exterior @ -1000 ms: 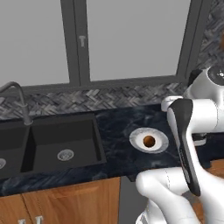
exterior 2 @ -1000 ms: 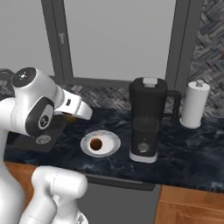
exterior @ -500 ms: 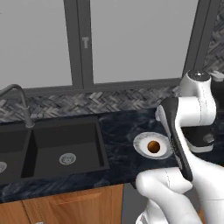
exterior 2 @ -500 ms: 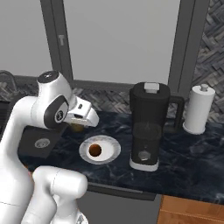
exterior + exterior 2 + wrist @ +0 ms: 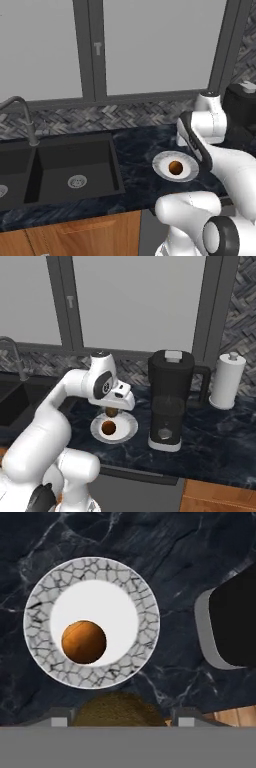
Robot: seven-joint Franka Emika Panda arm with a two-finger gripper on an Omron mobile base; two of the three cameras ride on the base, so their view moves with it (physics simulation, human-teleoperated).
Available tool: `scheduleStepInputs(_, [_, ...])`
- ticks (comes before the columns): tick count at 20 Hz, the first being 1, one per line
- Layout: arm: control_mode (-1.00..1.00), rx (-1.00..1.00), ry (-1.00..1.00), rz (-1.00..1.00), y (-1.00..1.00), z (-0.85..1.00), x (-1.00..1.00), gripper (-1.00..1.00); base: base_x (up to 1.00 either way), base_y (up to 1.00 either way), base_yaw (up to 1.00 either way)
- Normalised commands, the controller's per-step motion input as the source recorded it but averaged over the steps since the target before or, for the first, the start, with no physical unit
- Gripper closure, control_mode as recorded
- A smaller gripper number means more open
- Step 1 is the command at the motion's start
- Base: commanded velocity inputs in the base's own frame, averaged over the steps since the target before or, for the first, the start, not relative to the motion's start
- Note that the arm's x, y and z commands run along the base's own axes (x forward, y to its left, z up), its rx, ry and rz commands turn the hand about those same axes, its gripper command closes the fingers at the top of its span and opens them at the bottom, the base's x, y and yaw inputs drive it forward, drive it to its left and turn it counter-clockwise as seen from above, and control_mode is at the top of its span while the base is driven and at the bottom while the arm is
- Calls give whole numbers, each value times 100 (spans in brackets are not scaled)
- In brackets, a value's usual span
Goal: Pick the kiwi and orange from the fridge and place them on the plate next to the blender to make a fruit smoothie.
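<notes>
Gripper point(image 5: 112, 412): at the end of the white arm, pointed down over the counter, jaws set wide apart, with the kiwi point(image 5: 117, 709) between them. The two dark finger tips point(image 5: 60, 717) flank the fruit in the hand view.

Kiwi: tan-brown, rough-skinned oval, held between the fingers, directly under the hand. In the hand view only its upper curve shows, broad across the line from finger to finger; its long axis seems to lie along that line, though the rest is cut off. In the right base view it shows as a small brown lump point(image 5: 111, 412) just below the hand, above the plate's far edge and apart from it.

Plate point(image 5: 144, 601): round, white centre with a crackled grey rim, flat on the dark marbled counter point(image 5: 100, 532), below and ahead of the hand.

Orange point(image 5: 83, 642): round ball, no long axis to tell, resting on the plate, off centre toward the rim. It sits ahead of the finger tips, well apart from the kiwi. It also shows on the plate in the left base view point(image 5: 175, 167).

Blender point(image 5: 171, 401): black body, pale grey cap, upright on the counter just beside the plate, to one side of the hand. Its base edge shows in the hand view point(image 5: 230, 624).

Paper towel roll point(image 5: 227, 381): white, upright, beyond the blender.

Sink point(image 5: 75, 165): black basin, well apart from the hand, with a grey tap point(image 5: 22, 115).
</notes>
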Motion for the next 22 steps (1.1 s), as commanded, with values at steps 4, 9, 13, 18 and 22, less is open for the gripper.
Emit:
scheduleStepInputs(4, [-100,14,19,0,-9,-62,58,100,0,0,0])
scheduleStepInputs(9, [-100,2,15,0,0,-72,70,100,0,0,0])
scheduleStepInputs(13, [-100,0,8,0,-7,-81,85,100,0,0,0])
scheduleStepInputs(18, [-100,0,-1,0,-6,-55,67,-100,0,0,0])
scheduleStepInputs(22, [-100,0,0,0,0,-1,4,-100,0,0,0])
